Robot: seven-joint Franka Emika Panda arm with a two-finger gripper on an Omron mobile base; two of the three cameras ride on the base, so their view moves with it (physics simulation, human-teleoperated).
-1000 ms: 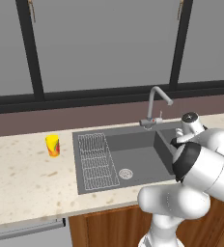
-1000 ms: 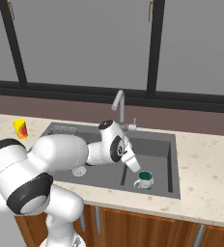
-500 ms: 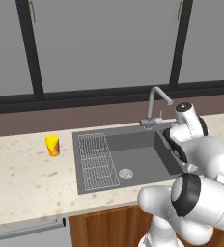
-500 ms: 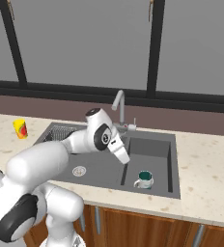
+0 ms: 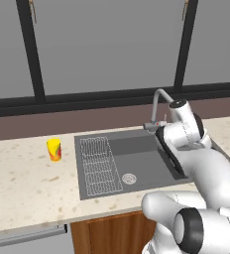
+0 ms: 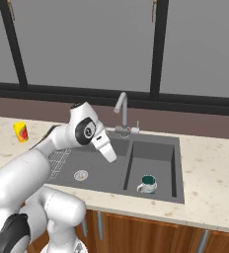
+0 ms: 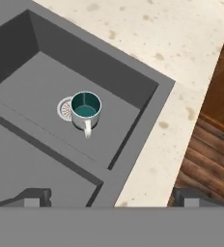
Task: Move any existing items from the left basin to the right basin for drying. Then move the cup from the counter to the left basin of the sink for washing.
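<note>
The small yellow cup (image 5: 54,150) (image 6: 20,132) stands upright on the beige counter (image 5: 23,188), left of the sink's wire rack (image 5: 99,166). My gripper (image 6: 110,155) (image 7: 113,197) hangs open above the divider between the two basins, with nothing between its fingers. The left basin (image 6: 94,168) (image 7: 17,161) holds nothing but its round strainer (image 6: 80,174) and the wire rack. A grey mug with a teal inside (image 6: 147,184) (image 7: 86,108) stands upright in the right basin (image 6: 158,158), partly over that basin's drain. In the left base view my arm hides the right basin.
The curved silver faucet (image 6: 120,106) (image 5: 159,99) rises behind the sink divider, close to my arm. Dark window frames run along the wall behind the counter. Wooden cabinet fronts (image 7: 210,125) lie below the counter edge.
My gripper has risen out of the right basin and swung left, away from the mug, staying open. The mug and the cup have not moved.
</note>
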